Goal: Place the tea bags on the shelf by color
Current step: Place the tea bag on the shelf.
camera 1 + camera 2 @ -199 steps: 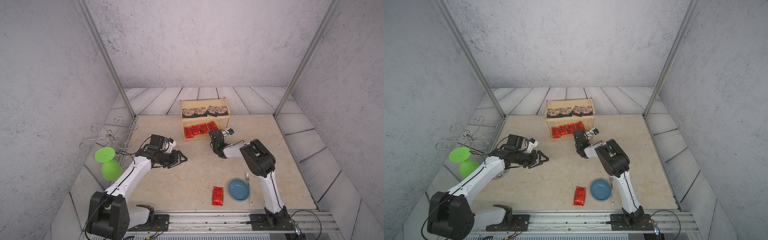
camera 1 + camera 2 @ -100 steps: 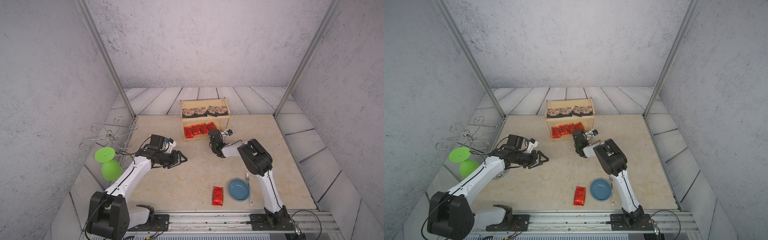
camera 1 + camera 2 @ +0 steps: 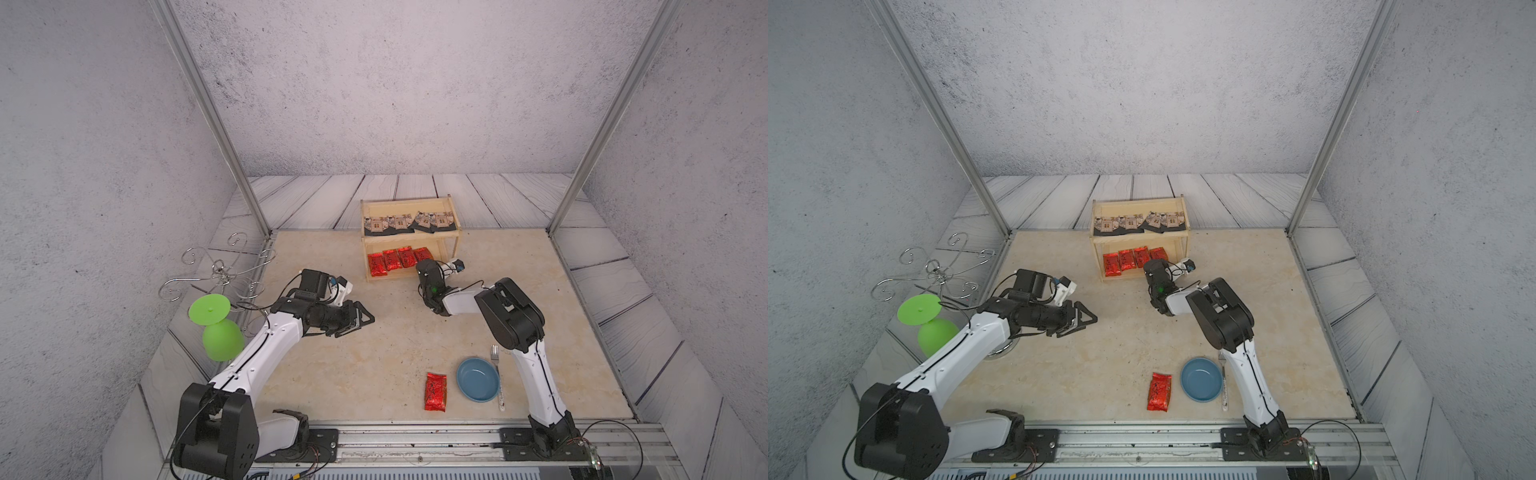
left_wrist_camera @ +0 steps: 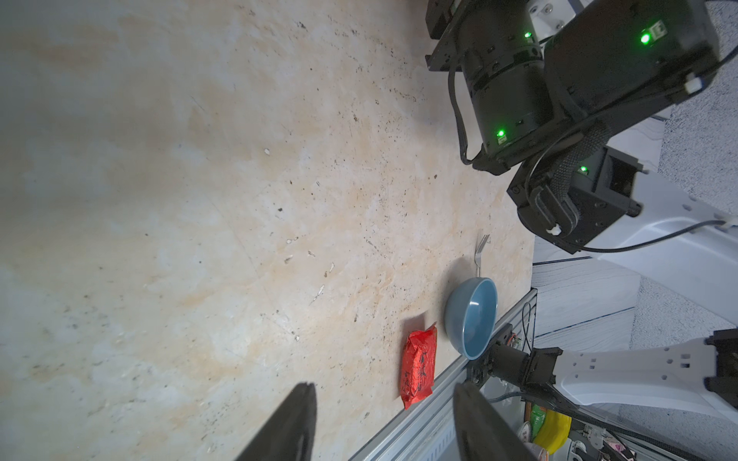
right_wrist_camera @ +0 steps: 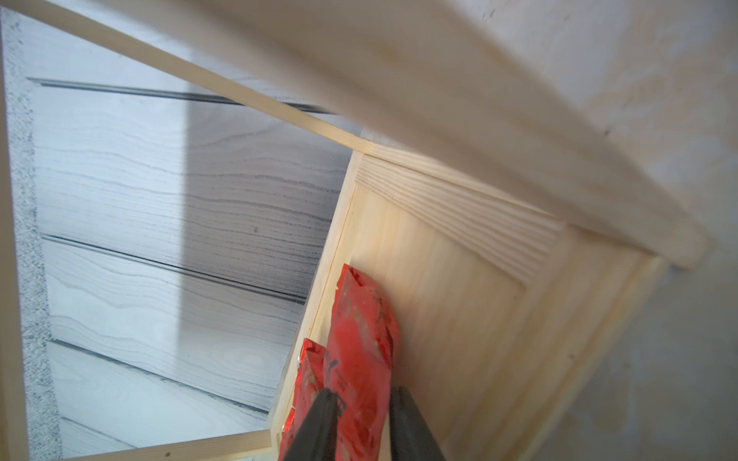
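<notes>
We couldn't read loose bag [image 4: 418,369] script; only right wrist view showed right gripper [image 5: 361,393] parted astride shelved bag [image 5: 361,319]; left gripper [image 4: 383,385] gaped empty.

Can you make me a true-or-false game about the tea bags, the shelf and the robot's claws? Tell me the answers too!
1. The black tea bags sit on the shelf's top level. True.
2. Every red tea bag is on the shelf. False: one red tea bag lies on the table beside the blue bowl.
3. The left claw holds a tea bag. False: it is open and empty above the table.
4. A fork lies next to the blue bowl. True.
</notes>
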You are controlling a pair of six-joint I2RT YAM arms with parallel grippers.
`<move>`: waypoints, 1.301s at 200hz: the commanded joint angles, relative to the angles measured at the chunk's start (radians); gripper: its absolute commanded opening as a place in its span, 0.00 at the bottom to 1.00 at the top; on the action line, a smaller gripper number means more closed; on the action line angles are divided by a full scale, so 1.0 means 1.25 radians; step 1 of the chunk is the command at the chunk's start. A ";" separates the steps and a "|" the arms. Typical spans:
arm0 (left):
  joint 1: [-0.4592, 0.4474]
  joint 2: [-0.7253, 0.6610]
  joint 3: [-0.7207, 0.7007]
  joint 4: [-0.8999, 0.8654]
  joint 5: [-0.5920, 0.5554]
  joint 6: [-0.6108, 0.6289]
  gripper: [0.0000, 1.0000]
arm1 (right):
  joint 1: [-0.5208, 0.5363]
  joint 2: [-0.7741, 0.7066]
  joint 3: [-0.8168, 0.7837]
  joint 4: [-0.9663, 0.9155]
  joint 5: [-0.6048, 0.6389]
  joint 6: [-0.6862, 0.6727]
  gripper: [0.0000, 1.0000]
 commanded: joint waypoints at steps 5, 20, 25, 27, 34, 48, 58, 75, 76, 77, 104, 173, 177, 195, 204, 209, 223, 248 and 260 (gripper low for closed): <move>0.007 0.003 0.016 -0.014 0.005 0.016 0.60 | 0.005 -0.014 -0.023 -0.026 -0.020 0.003 0.33; 0.007 0.002 0.016 -0.013 0.005 0.017 0.60 | 0.005 -0.020 -0.029 -0.041 -0.026 0.006 0.35; 0.007 0.002 0.016 -0.014 0.005 0.016 0.60 | 0.004 -0.020 -0.032 -0.043 -0.028 0.007 0.36; 0.007 0.001 0.015 -0.014 0.005 0.017 0.60 | 0.005 -0.021 -0.032 -0.045 -0.029 0.008 0.37; 0.007 0.001 0.016 -0.014 0.005 0.017 0.60 | 0.005 -0.022 -0.035 -0.046 -0.034 0.009 0.39; 0.007 0.002 0.016 -0.014 0.005 0.016 0.60 | 0.004 -0.027 -0.038 -0.050 -0.044 0.010 0.42; 0.007 0.001 0.015 -0.013 0.005 0.017 0.60 | 0.005 -0.034 -0.039 -0.059 -0.050 0.009 0.44; 0.008 0.002 0.016 -0.012 0.006 0.015 0.60 | 0.005 -0.052 -0.046 -0.075 -0.061 0.003 0.45; 0.008 0.001 0.016 -0.011 0.006 0.015 0.60 | 0.005 -0.053 -0.046 -0.076 -0.061 0.003 0.45; 0.008 0.002 0.015 -0.010 0.006 0.015 0.60 | 0.004 -0.054 -0.047 -0.077 -0.062 0.003 0.45; 0.012 0.006 0.017 -0.005 0.011 0.011 0.60 | 0.006 -0.088 -0.067 -0.100 -0.088 -0.010 0.47; 0.022 0.011 0.014 0.005 0.017 0.002 0.59 | 0.012 -0.227 -0.146 -0.182 -0.278 -0.189 0.50; 0.022 0.010 0.014 0.005 0.016 0.002 0.59 | 0.013 -0.244 -0.154 -0.198 -0.294 -0.208 0.50; 0.022 0.008 0.009 0.007 0.008 -0.003 0.59 | 0.014 -0.331 -0.209 -0.247 -0.377 -0.318 0.47; 0.022 0.006 0.004 0.010 0.001 -0.008 0.59 | 0.016 -0.384 -0.234 -0.300 -0.413 -0.374 0.46; 0.022 0.004 0.000 0.013 -0.005 -0.012 0.60 | 0.016 -0.415 -0.248 -0.339 -0.435 -0.403 0.45; 0.017 -0.001 -0.017 0.026 -0.013 -0.026 0.60 | 0.021 -0.507 -0.268 -0.485 -0.483 -0.492 0.41; -0.010 -0.005 -0.047 0.054 -0.033 -0.057 0.64 | 0.069 -0.652 -0.286 -0.759 -0.470 -0.628 0.43; -0.027 0.003 -0.057 0.069 -0.038 -0.072 0.66 | 0.100 -0.703 -0.292 -0.853 -0.468 -0.665 0.48</move>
